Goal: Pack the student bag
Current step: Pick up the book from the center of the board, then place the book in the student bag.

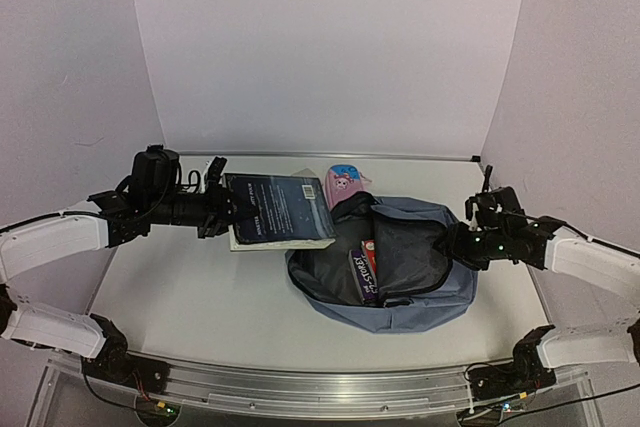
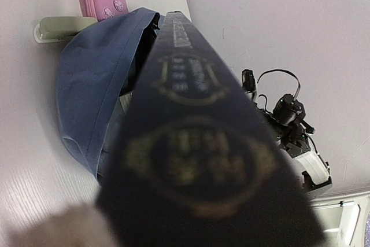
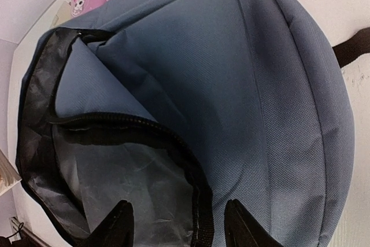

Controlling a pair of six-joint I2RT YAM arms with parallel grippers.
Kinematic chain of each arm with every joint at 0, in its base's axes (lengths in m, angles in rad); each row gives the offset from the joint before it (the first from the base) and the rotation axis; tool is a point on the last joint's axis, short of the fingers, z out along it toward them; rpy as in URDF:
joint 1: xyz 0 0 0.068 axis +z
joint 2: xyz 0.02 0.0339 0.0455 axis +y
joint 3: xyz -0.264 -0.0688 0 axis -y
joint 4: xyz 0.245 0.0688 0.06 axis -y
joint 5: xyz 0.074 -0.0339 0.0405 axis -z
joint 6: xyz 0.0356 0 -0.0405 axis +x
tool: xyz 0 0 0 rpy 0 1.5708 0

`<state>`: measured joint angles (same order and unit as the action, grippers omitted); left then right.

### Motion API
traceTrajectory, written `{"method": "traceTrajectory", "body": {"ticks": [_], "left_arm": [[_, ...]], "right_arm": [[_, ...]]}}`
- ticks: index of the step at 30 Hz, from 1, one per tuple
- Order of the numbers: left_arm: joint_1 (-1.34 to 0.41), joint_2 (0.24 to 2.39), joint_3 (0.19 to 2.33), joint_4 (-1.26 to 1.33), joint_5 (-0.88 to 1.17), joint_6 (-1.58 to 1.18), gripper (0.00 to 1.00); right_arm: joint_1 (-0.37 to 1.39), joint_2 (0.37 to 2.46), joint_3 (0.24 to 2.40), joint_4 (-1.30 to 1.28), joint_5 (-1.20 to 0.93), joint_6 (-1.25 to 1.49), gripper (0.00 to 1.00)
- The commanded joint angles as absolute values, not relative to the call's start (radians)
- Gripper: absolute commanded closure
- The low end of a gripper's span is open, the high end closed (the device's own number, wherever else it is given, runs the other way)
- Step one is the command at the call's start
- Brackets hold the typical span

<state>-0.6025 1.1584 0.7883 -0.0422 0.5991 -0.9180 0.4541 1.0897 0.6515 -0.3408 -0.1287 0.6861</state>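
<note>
Squinting at the left wrist view doesn't help much: the dark blue book [image 2: 191, 143] fills it, blurry up close, and hides that arm's own fingers. From above, the left gripper [image 1: 224, 205] is clamped on the book's left edge, with the book's far end reaching toward the student bag [image 1: 400, 282]. The bag lies unzipped on the table, right of centre, with one purple-and-red item [image 1: 365, 272] inside, its print partly readable. The right gripper [image 3: 176, 206] sits at the bag's right rim, fingers [image 3: 118, 227] spread apart with the black zip edge running between them, not pinching it. Count: one bag, at least two books, one pink pouch [image 1: 343, 182] just behind the bag, two grippers.
</note>
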Motion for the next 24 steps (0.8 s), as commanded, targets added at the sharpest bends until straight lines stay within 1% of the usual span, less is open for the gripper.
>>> {"method": "traceTrajectory", "body": {"ticks": [1, 2, 6, 8, 9, 10, 14, 18, 24], "left_arm": [[-0.604, 1.121, 0.825, 0.098, 0.634, -0.911, 1.00], [-0.604, 1.126, 0.830, 0.096, 0.636, -0.909, 1.00], [-0.604, 1.150, 0.846, 0.096, 0.638, -0.908, 1.00], [-0.604, 1.167, 0.840, 0.121, 0.622, -0.929, 1.00], [-0.604, 1.176, 0.831, 0.149, 0.621, -0.954, 1.00], [-0.605, 1.190, 0.821, 0.196, 0.624, -0.982, 1.00], [-0.636, 1.251, 0.810, 0.309, 0.614, -1.048, 1.00], [-0.680, 1.331, 0.852, 0.355, 0.605, -1.063, 1.00], [-0.696, 1.462, 0.896, 0.444, 0.642, -1.111, 1.00]], "right_arm": [[0.450, 1.099, 0.635, -0.286, -0.119, 0.690, 0.51], [0.450, 1.101, 0.633, -0.279, -0.124, 0.691, 0.54], [0.450, 1.098, 0.640, -0.258, -0.144, 0.700, 0.83], [0.450, 1.076, 0.659, -0.259, -0.144, 0.707, 0.95], [0.450, 1.061, 0.667, -0.260, -0.145, 0.710, 0.98], [0.450, 1.043, 0.676, -0.260, -0.146, 0.712, 1.00], [0.450, 0.968, 0.727, -0.279, -0.152, 0.722, 1.00], [0.450, 0.934, 0.774, -0.291, -0.178, 0.726, 1.00], [0.450, 0.893, 0.810, -0.291, -0.196, 0.723, 1.00]]}}
